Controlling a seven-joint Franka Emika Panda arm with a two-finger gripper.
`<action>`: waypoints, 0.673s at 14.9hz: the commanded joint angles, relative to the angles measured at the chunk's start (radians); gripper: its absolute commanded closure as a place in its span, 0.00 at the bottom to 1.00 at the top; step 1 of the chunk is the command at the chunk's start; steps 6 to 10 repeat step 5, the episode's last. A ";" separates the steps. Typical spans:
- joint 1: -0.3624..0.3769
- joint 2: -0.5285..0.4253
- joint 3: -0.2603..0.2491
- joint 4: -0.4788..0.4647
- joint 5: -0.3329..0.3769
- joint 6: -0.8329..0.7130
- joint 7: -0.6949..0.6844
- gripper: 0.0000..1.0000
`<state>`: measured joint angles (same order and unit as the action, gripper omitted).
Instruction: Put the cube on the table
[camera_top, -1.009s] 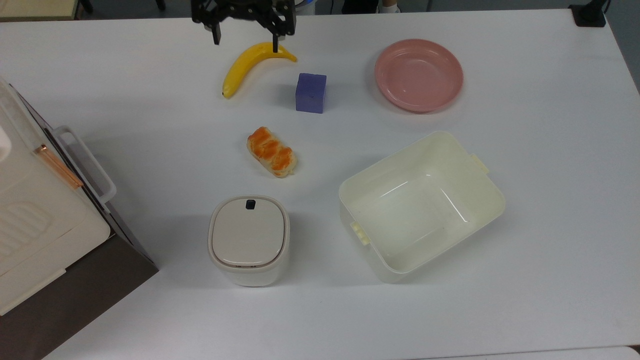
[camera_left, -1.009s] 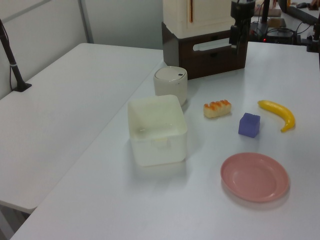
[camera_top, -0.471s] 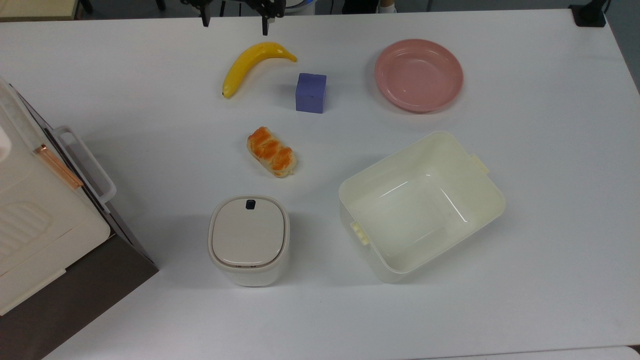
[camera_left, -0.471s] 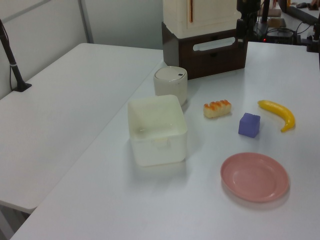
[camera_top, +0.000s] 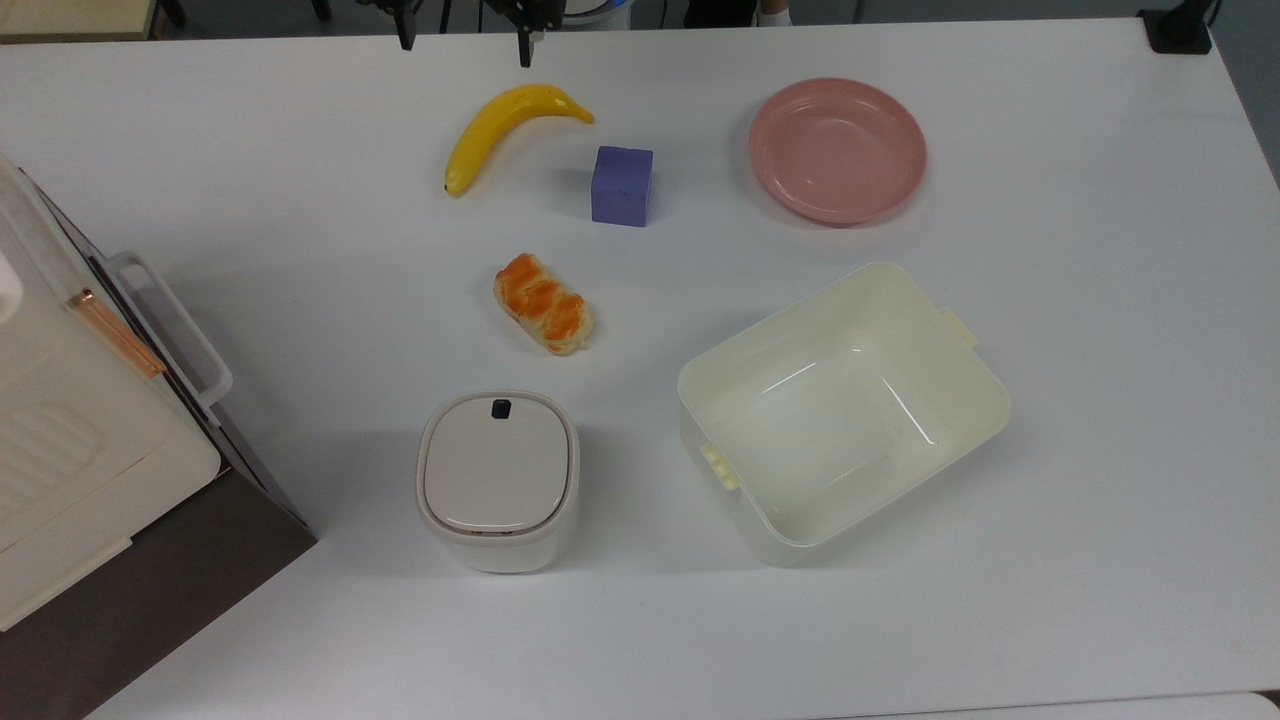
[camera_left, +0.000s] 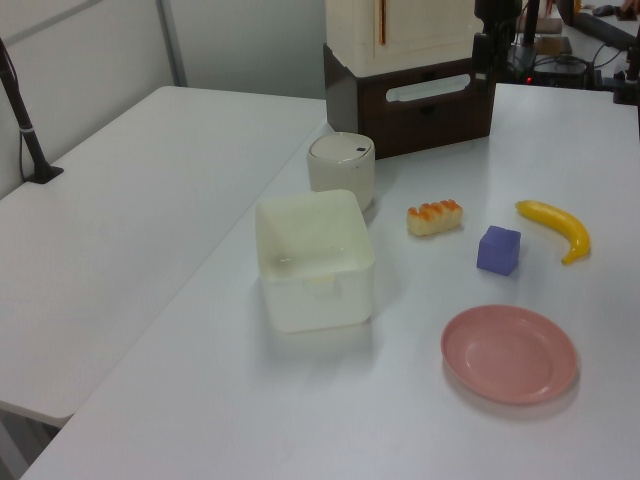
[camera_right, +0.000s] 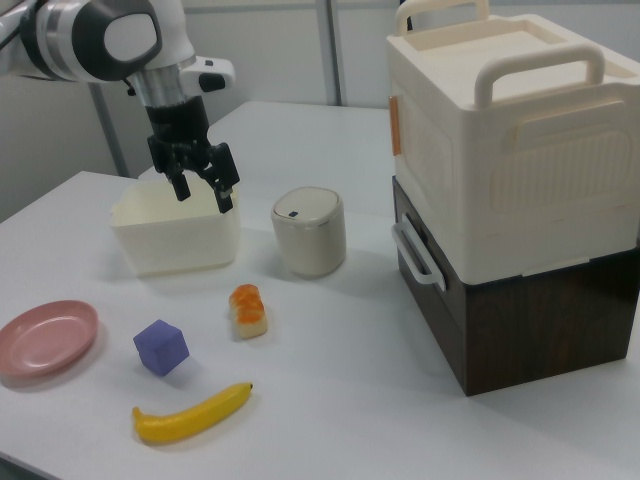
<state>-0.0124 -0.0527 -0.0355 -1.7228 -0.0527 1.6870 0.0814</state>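
Small matte purple-blue foam-like cube (camera_top: 621, 186) sits flat on the large white bench (camera_top: 1050, 560), nothing touching it; in the top view it lies between the yellow banana (camera_top: 505, 128) on the top view's left and the round pink plate (camera_top: 838, 150) on the top view's right, apart from both. Black two-finger tool (camera_right: 204, 177) hangs in the air with fingers spread apart and empty, raised well above the bench; in the right view it shows in front of the cream rectangular bin (camera_right: 175, 240), in the top view its fingertips (camera_top: 523, 47) poke in at the upper edge above the banana. Orange-glazed bread roll (camera_top: 543, 303) lies below the cube in the top view, near it but not touching. Small beige lidded canister (camera_top: 497, 480) stands just beside the bin's left in the top view. Cream handled storage box stacked on a dark brown base (camera_right: 520, 190) stands at the right view's right.
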 joint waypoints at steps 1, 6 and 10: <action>-0.001 0.028 -0.015 0.055 0.028 -0.023 -0.028 0.00; -0.001 0.040 -0.015 0.058 0.028 -0.020 -0.029 0.00; -0.001 0.040 -0.015 0.058 0.028 -0.020 -0.029 0.00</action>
